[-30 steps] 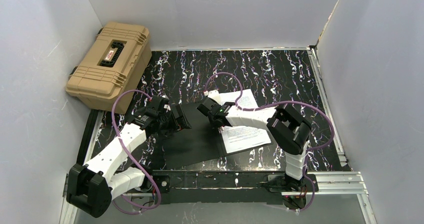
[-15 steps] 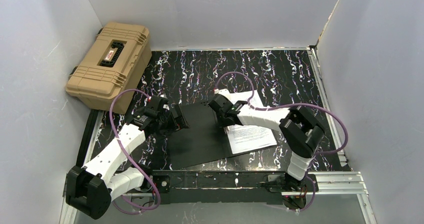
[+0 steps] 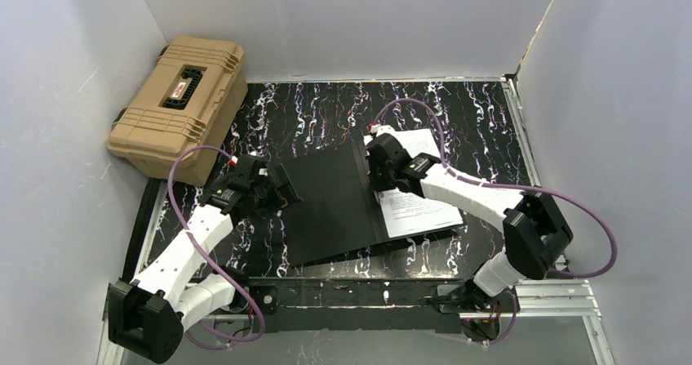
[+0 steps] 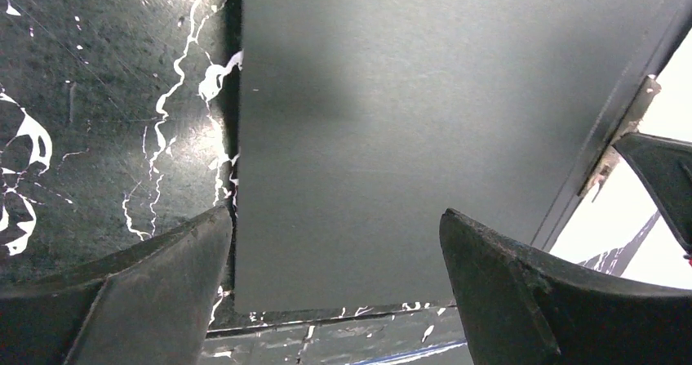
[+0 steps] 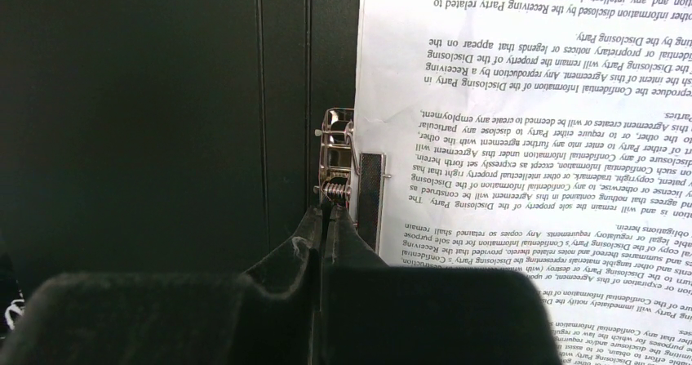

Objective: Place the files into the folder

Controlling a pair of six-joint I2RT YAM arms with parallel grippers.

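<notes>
Folder (image 3: 326, 206): open, lifted off surface (image 3: 457, 112), black inside up, probably stiff; files (image 3: 416, 215): light floppy sheets on its right half, best pinched at an edge; left gripper (image 4: 333, 215) wide above left flap; right gripper (image 5: 326, 214) closed at clip (image 5: 339, 165).

- We find the folder (image 3: 330, 198) held open above the middle of the table (image 3: 457, 112), with the files (image 3: 416, 206) on its right half.
- A clip (image 5: 339, 169) sits by the spine, at the files' left edge.
- We see the hard case (image 3: 179, 104) behind and to the left, at the table's far-left corner.
</notes>
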